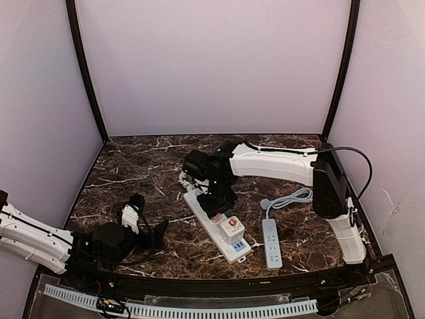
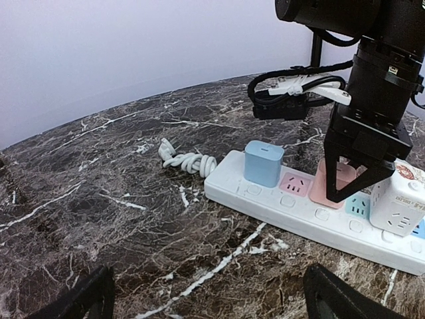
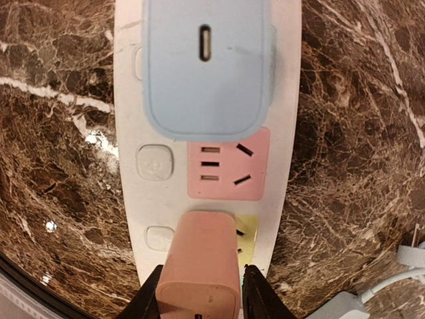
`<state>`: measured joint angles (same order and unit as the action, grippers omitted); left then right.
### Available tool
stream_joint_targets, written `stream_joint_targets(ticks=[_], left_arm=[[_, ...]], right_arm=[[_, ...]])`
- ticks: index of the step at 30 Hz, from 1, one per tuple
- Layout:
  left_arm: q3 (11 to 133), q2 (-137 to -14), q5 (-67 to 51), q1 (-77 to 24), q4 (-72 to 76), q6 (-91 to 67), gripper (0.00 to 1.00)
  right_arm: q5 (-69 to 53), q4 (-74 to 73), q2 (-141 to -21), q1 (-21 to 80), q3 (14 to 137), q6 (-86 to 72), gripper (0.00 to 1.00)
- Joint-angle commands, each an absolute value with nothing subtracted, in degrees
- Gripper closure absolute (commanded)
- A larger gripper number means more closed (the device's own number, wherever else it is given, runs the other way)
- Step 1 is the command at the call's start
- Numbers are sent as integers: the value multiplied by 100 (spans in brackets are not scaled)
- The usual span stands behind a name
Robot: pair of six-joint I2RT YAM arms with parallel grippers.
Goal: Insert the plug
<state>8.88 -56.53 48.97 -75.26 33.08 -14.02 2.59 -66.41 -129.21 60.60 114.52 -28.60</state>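
Observation:
A long white power strip [image 1: 214,226] lies in the middle of the table. A pink plug [image 3: 199,266] stands on it over the yellow socket [image 3: 248,234], next to an empty pink socket [image 3: 222,163]. My right gripper [image 3: 199,296] points straight down, its black fingers pressed against both sides of the pink plug [image 2: 330,187]. How deep the prongs sit is hidden. A blue plug [image 3: 206,66] sits in the end socket. My left gripper [image 2: 212,299] hovers low over bare marble, wide open and holding nothing, a hand's width from the strip.
A white cube adapter [image 1: 232,228] sits on the strip's near end. A second grey power strip [image 1: 271,244] with its cable lies to the right. A coiled white cord [image 2: 189,159] rests at the strip's far end. Purple walls enclose the table.

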Motion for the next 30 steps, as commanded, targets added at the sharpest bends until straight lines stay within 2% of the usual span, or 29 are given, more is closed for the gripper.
stream_joint_targets(ticks=[1,5,7,22,30], left_arm=[[791,-5581,4895,-7497,3204,-1459,1],[791,-5585,4892,-7497,3201,-1459,1],[798,-5594,4894,-7497,3204,-1457,1],[791,-5555,4921,-7497,3118,-1498,1],[798,-5514,4963,-7498,3024,-1526,1]], right_arm=[[400,-6748,-12971,6088,11584,-2903,70],[389,-6759,-13015,6082,11543,-2901,93],[392,-6754,-13033,6080,11460,-2925,100],[437,-6211,-13470,6108,10580,-3069,100],[636,-6325,-13854,5995,11658,-2914,100]])
